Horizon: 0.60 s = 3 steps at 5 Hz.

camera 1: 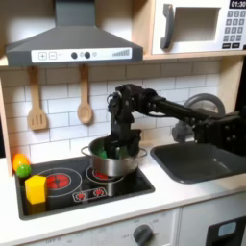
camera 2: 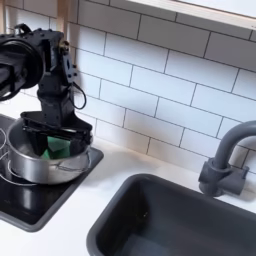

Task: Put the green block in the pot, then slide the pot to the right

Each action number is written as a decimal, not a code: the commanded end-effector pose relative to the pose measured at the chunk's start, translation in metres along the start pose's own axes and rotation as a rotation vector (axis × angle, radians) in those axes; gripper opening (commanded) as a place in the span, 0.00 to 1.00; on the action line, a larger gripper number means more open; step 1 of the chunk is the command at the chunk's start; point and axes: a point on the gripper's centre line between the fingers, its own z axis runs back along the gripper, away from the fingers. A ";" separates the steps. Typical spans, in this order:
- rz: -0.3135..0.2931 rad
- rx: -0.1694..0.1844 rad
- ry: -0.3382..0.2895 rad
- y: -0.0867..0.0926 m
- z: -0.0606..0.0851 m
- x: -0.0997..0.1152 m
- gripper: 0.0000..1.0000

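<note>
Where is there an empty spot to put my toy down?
Free: the white counter between the stove and the sink. Crowded: the stove's right burner, where the gripper hangs over the pot, and the left edge by the yellow block.

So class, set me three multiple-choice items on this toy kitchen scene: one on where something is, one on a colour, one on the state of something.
1. Where does the pot stand?
A. in the sink
B. on the black stovetop
C. on the shelf by the microwave

2. What colour is the block at the stovetop's left edge in the first exterior view?
A. yellow
B. blue
C. white

3. Where is the gripper?
A. raised by the range hood
B. over the sink
C. down over the pot's mouth

Answers:
1 B, the pot sits on the stovetop, beside the red burner rings.
2 A, the yellow block is plainly yellow.
3 C, the gripper is low at the pot's rim, with the green block seen between its fingers.
</note>
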 end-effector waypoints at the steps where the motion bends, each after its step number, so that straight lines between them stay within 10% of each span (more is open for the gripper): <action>1: 0.006 -0.016 0.051 -0.014 -0.002 -0.004 1.00; 3: -0.002 -0.008 0.042 -0.015 0.003 -0.005 1.00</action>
